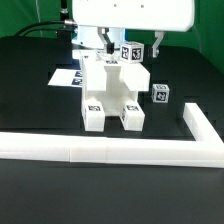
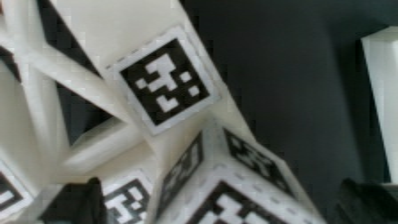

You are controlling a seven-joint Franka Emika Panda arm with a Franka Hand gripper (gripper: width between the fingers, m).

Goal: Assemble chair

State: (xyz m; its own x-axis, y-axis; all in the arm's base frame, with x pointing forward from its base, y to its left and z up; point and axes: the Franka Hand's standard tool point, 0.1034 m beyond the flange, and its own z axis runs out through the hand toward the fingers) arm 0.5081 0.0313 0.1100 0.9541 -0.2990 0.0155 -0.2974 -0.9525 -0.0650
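One part-built chair [image 1: 112, 95] lay beside the marker board [image 1: 66, 77]. The tool [image 1: 104, 47] hovered above the chair, its fingers open. Next, the cube [image 1: 160, 95] on top of the chair probably needed gripping.

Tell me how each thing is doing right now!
chair: partly built, tipped over.
small cube: loose, apart from the chair, on the exterior view's right.
gripper: at the chair's top; open.
marker board: lying flat.
border rail: lying along the front.
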